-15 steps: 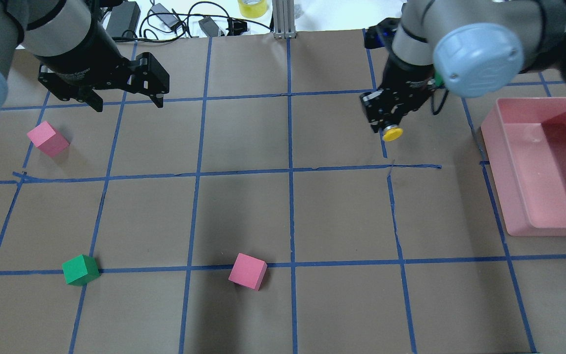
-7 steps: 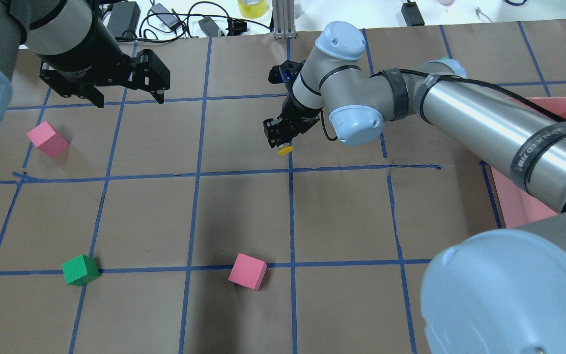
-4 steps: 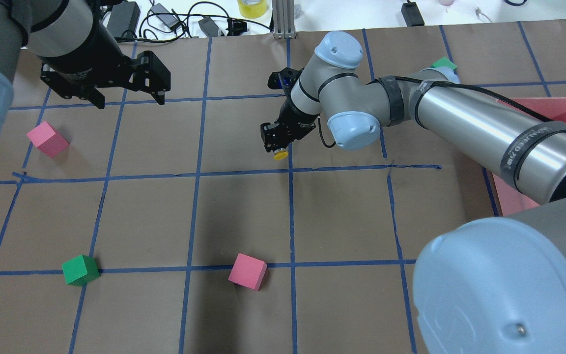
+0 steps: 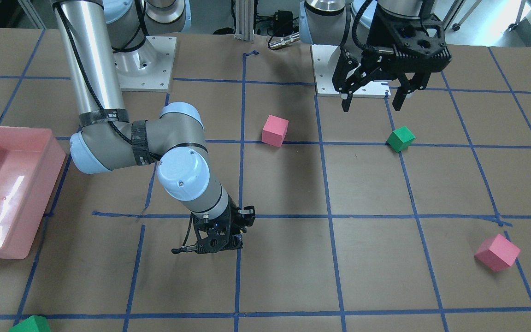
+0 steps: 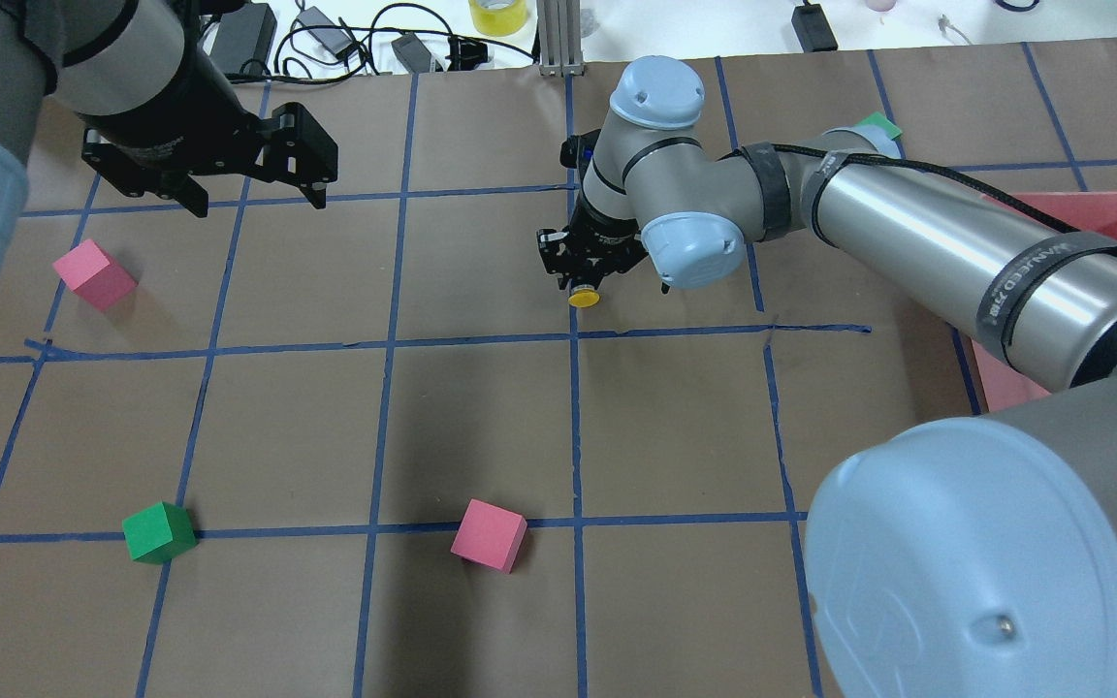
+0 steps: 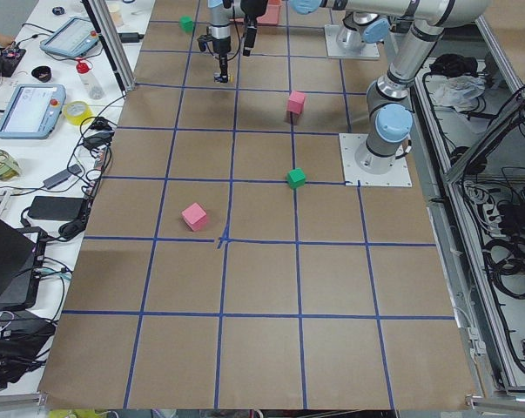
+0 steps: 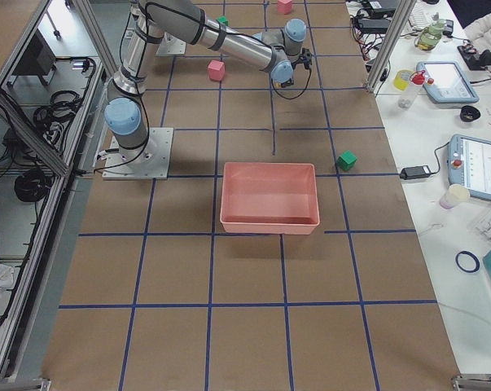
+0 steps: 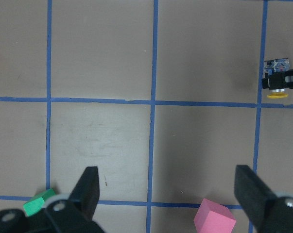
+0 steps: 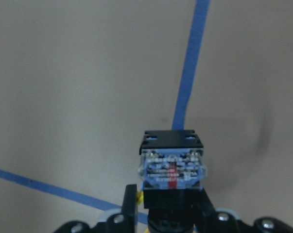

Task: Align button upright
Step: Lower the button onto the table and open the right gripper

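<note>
My right gripper point(image 5: 586, 276) is shut on the button point(image 5: 584, 298) near the middle of the table, beside a blue tape line. The yellow cap sticks out on the robot's side of the fingers. In the right wrist view the whitish contact block point(image 9: 171, 170) shows between the fingers point(image 9: 130, 206) and the cap is almost hidden. In the front view the right gripper point(image 4: 217, 240) hangs low over the paper; I cannot tell whether the button touches it. My left gripper point(image 5: 256, 202) is open and empty at the far left, seen also in the front view point(image 4: 371, 107).
Pink cubes point(image 5: 93, 274) point(image 5: 489, 534) and a green cube point(image 5: 159, 532) lie on the left and near side. Another green cube point(image 5: 877, 124) lies far right. A pink bin point(image 7: 269, 221) stands on the right, under my right arm. Cables lie beyond the far edge.
My right arm has carried the button from the right of the table to the centre and turned its wrist. The left arm has hardly moved.
</note>
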Robot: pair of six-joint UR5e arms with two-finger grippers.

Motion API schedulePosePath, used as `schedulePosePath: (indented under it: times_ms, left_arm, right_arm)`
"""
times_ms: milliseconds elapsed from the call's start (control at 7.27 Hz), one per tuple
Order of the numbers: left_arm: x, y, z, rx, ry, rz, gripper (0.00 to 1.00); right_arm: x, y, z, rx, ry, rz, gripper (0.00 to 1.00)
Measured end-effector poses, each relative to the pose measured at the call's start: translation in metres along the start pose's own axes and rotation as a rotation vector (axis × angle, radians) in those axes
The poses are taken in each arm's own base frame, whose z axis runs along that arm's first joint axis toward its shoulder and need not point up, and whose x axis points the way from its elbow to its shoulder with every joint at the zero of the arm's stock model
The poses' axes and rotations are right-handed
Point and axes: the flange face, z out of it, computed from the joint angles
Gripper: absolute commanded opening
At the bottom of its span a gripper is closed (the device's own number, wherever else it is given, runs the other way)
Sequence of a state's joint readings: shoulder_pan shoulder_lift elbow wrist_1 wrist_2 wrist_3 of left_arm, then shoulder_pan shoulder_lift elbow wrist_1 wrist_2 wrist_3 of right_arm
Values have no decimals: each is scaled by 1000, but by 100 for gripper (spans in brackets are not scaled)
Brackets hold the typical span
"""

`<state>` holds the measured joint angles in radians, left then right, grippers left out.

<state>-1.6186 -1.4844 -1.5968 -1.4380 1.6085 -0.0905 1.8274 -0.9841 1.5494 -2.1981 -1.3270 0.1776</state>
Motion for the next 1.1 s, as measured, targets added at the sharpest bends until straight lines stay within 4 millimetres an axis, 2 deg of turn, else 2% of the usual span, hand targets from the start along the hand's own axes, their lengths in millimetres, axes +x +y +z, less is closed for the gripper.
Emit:
schedulePosePath:
  times_ms: [275, 550, 688, 825, 962, 1100]
  left_arm:
    - [0, 0, 0, 1, -2, 0, 100]
    - [0, 0, 1, -2, -2, 0, 100]
    - [0, 0, 1, -2, -2, 0, 100]
    - [0, 0, 1, 0, 0, 0, 100]
    - [1, 0, 1, 1, 0, 1, 100]
    - [1, 0, 1, 1, -1, 1, 100]
  right_arm:
    - [-24, -4, 4, -1, 6, -7, 0]
    - [-38, -2, 26, -20, 17, -39, 2]
    - [-40, -2, 32, -26, 21, -52, 6]
    - [-40, -1, 36, -31, 24, -58, 21]
    - [-40, -2, 38, -32, 25, -61, 30]
    - [-40, -2, 38, -29, 24, -64, 31]
